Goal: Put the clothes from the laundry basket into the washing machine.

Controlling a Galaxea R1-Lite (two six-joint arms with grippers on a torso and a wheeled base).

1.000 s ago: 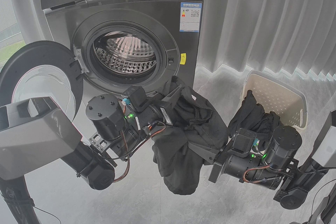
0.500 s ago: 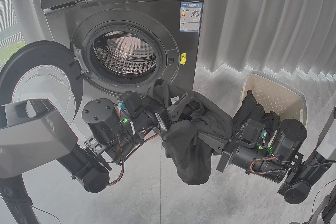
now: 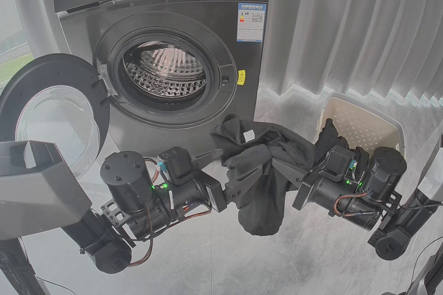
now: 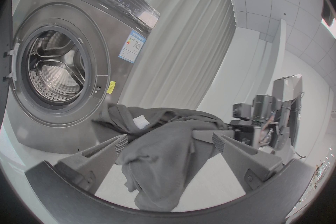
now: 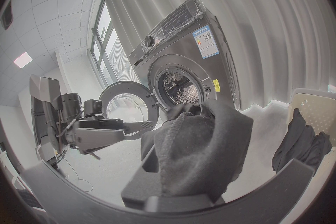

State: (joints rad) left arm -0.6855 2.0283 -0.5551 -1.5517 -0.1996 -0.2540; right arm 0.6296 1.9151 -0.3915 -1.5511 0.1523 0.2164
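Note:
A dark garment (image 3: pixel 260 180) hangs above the floor between my two arms, in front of the washing machine (image 3: pixel 161 19). My right gripper (image 3: pixel 282 168) is shut on it from the basket side, and cloth drapes over its fingers (image 5: pixel 182 172). My left gripper (image 3: pixel 234 163) stands open, its fingers spread wide on either side of the garment's near edge (image 4: pixel 169 138); the lower finger touches the cloth. The machine's drum (image 3: pixel 164 72) is open and its door (image 3: pixel 50 97) swung out to the left. More dark clothes (image 3: pixel 333 144) lie in the cream laundry basket (image 3: pixel 374 125).
The basket stands on the grey tile floor (image 3: pixel 194 259) to the right of the machine, against white curtains (image 3: pixel 350 14). The open door sticks out over the floor near my left arm.
My left gripper has let go of the garment, opened, and dropped down and back. The right gripper has shifted slightly with the garment, which now hangs from it alone.

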